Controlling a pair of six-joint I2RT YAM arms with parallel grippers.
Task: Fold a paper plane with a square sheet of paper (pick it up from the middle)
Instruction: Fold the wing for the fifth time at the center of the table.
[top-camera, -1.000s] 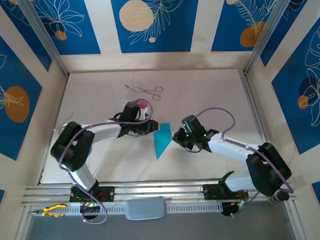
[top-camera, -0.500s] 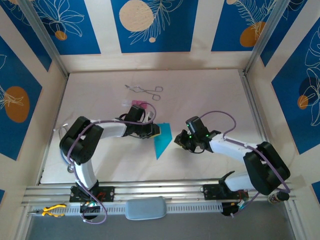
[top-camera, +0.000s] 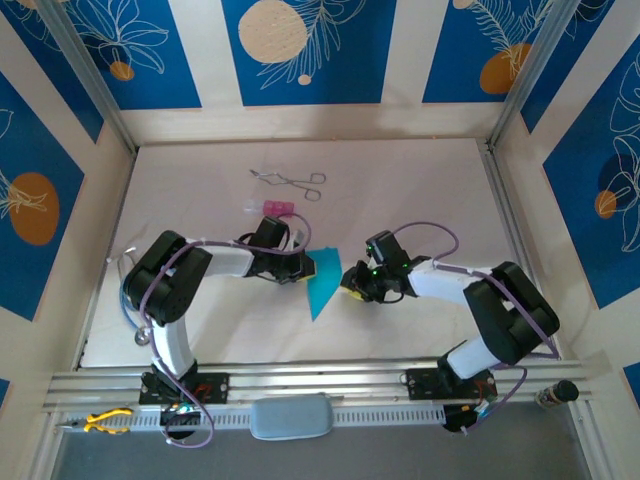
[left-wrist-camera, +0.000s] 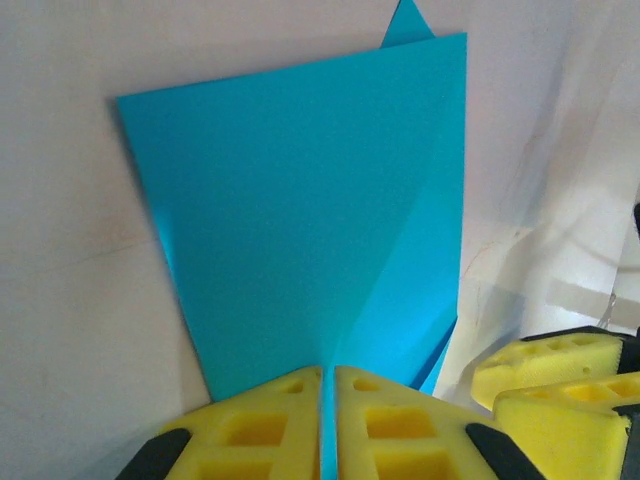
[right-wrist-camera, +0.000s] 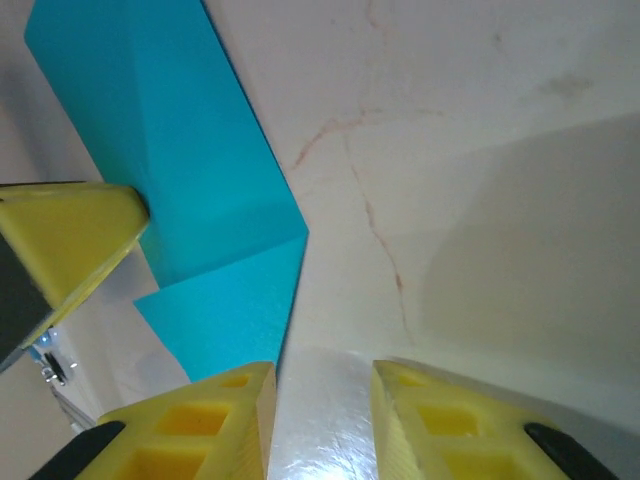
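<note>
Left gripper is low on the worktop, jaws nearly closed over the paper plane. On the left wrist camera its yellow pads stand slightly apart over the near edge of the blue sheet, which fans away from them with a diagonal crease across it. The wedge lies mid-worktop between the two arms, its narrow tip toward the bases. The right gripper sits just beside the paper's other edge, jaws parted. On its own camera a gap shows between the pads, and the folded blue edge lies just off the left one. The forceps and the pink block lie farther back.
</note>
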